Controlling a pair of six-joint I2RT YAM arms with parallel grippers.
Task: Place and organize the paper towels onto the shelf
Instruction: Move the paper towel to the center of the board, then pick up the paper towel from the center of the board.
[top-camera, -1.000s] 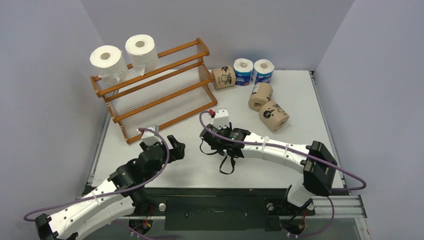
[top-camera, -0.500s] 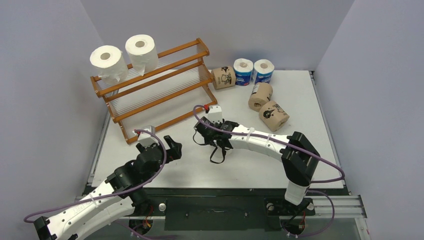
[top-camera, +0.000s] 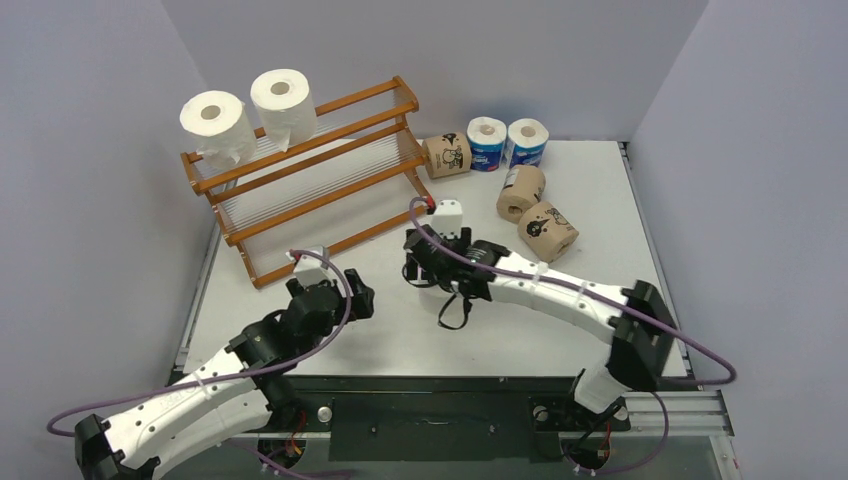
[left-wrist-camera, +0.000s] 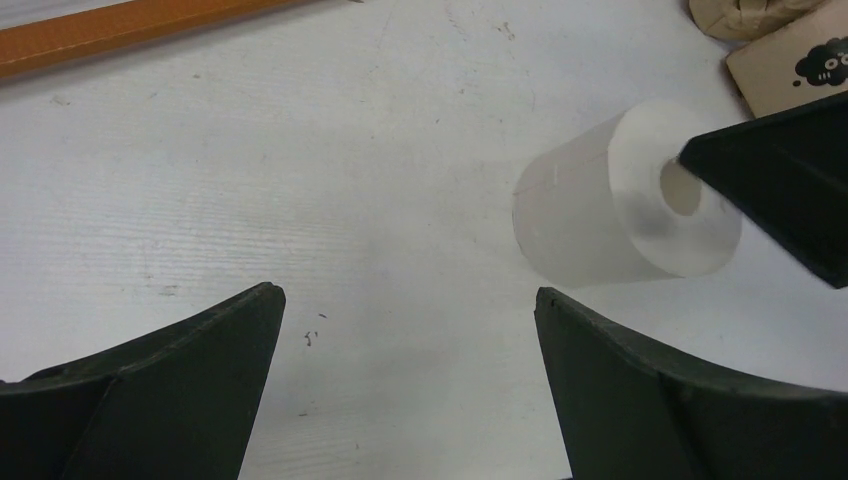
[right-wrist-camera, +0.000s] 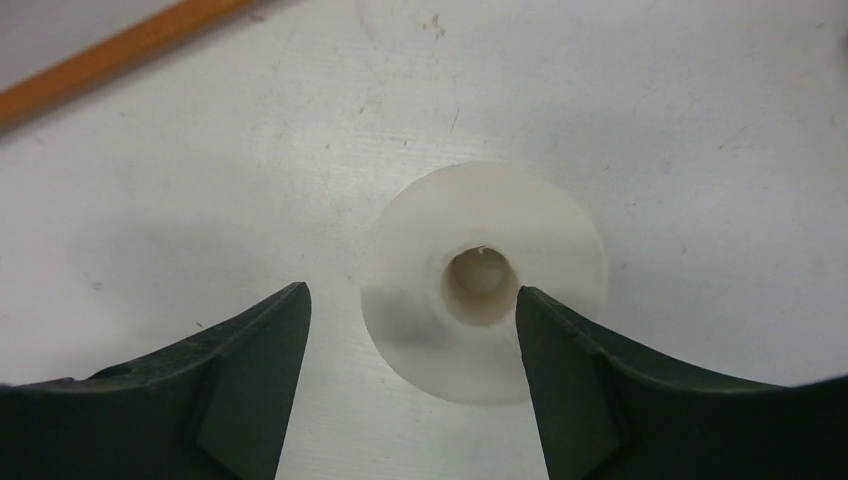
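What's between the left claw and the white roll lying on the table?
Nothing visible: only bare table lies between the left claw and the white roll. The open right claw sits at the roll's far end, one finger overlapping its core.

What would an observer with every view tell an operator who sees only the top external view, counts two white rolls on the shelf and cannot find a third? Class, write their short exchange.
Observer: The right wrist view shows the third white roll on the table directly under the right gripper, with its hollow core facing the camera.
Operator: Is it gripped?
Observer: Not that I can see. The jaws stand open, with a finger on either side of the core.
Operator: And the other arm?
Observer: The left wrist view shows the left gripper open with nothing between its fingers. The roll sits ahead of it, off to one side.
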